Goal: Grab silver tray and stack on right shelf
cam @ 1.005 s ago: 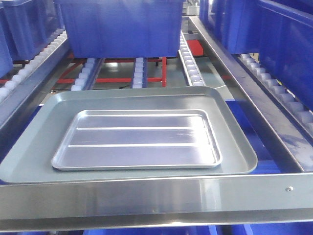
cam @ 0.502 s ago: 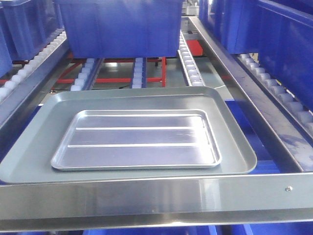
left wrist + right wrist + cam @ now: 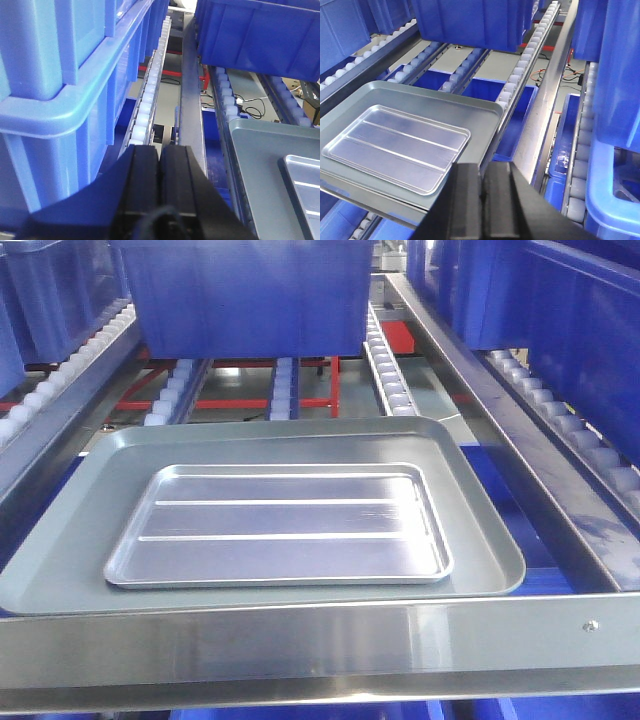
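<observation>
The left gripper (image 3: 160,155) has its two black fingers pressed flat together with nothing between them, and it touches nothing; it hangs over the steel rail left of the grey-green tray (image 3: 260,165). The right gripper (image 3: 482,192) is likewise pressed together and empty, poised just off the right front corner of that same grey-green tray (image 3: 480,107).

The silver tray (image 3: 280,525) lies flat inside the grey-green tray (image 3: 60,570), its two long ribs running side to side, clear of both grippers. The grey-green tray rests on the middle shelf (image 3: 330,640), just behind the shelf's broad shiny front bar.

Behind the grey-green tray a blue bin (image 3: 250,295) stands on the pale rollers (image 3: 390,380), with red cross-braces (image 3: 260,402) showing below it. More blue bins (image 3: 55,75) crowd the lanes on either side of the grey-green tray, close beside each gripper.
</observation>
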Robot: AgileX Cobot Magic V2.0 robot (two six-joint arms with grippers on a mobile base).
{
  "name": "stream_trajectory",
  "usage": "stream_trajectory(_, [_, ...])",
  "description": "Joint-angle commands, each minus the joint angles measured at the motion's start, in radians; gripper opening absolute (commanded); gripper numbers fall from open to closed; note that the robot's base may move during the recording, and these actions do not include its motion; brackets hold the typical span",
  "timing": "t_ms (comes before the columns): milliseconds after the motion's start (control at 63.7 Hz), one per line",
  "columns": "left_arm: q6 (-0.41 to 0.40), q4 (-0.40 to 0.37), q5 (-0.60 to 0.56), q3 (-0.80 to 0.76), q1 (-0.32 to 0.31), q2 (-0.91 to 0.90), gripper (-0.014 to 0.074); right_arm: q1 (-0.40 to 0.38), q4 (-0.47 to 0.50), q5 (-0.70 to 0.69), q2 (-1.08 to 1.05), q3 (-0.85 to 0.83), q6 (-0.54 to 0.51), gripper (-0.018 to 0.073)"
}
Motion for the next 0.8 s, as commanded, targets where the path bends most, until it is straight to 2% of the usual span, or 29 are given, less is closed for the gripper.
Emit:
stream_trajectory(0, [0.0, 0.0, -0.092, 0.018, -0.001, -0.014, -0.009, -0.001, -0.027, -0.11, 0.011, -0.026, -0.008, 0.0057])
stream_trajectory(126, [0.0, 0.0, -0.092, 0.018, -0.001, -0.014, -0.009, -0.03, -0.014, -0.136, 0.011, -0.024, -0.008, 0.0057])
stream_trajectory(251, [0.0, 0.0, -0.092, 0.018, -0.001, -0.014, -0.009, -0.14, 0.061, -0.149, 0.011, 0.019, -0.016, 0.0057])
stream_trajectory(345, [0.0, 0.0, -0.092, 0.018, -0.001, -0.014, -0.009, -0.255, 0.183, -0.219, 0.008, 0.076, -0.126, 0.0057])
stream_trajectory(408, [0.0, 0.0, -0.092, 0.018, -0.001, -0.014, -0.009, -0.327, 0.282, -0.317, 0.003, 0.132, -0.232, 0.0057])
stream_trajectory(487, [0.0, 0.0, -0.092, 0.018, -0.001, -0.014, -0.009, -0.398, 0.342, -0.454, -0.005, 0.21, -0.318, 0.0057])
stream_trajectory(675, [0.0, 0.0, -0.092, 0.018, -0.001, -0.014, -0.0091, -0.526, 0.357, -0.619, -0.06, 0.357, -0.327, 0.0057])
stream_trajectory(785, [0.0, 0.0, -0.092, 0.018, -0.001, -0.014, -0.0091, -0.567, 0.361, -0.536, -0.121, 0.362, -0.327, 0.0057])
